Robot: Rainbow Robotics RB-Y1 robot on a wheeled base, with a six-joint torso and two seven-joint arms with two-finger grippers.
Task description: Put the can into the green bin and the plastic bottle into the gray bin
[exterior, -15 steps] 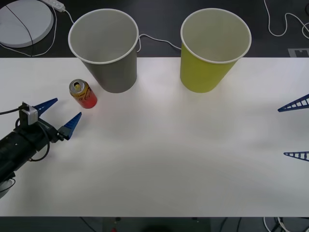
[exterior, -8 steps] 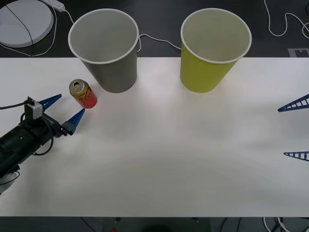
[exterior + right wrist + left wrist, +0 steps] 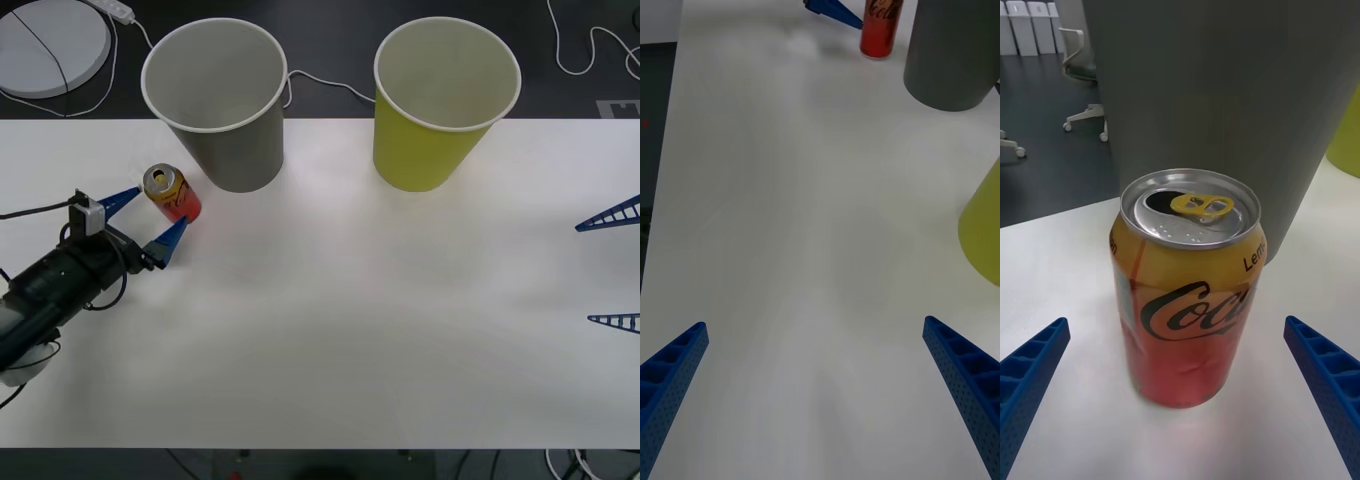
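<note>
White table (image 3: 350, 320), dark floor behind w/ cables and a round white disc (image 3: 45, 45).

Front view: the gray bin (image 3: 215, 100) and the green bin (image 3: 445, 100) stand upright at the far edge, well apart. The can (image 3: 172, 193) stands upright just in front-left of the gray bin. The left gripper (image 3: 146, 219) has moved level toward the can vs. 1 s ago: then it was short of the can, now its spread fingertips just reach either side of the can, nothing gripped. The right gripper (image 3: 610, 268) sits at the right edge, fingers wide apart, unchanged; can and bins also unmoved.

Right wrist view: own fingers spread over bare table; can (image 3: 881, 28), gray bin (image 3: 951, 56), green bin (image 3: 983, 229) beyond.

Left wrist view: can (image 3: 1187, 289) upright betw. the open fingers, tab opened, no contact seen; gray bin (image 3: 1225, 90) close behind.
</note>
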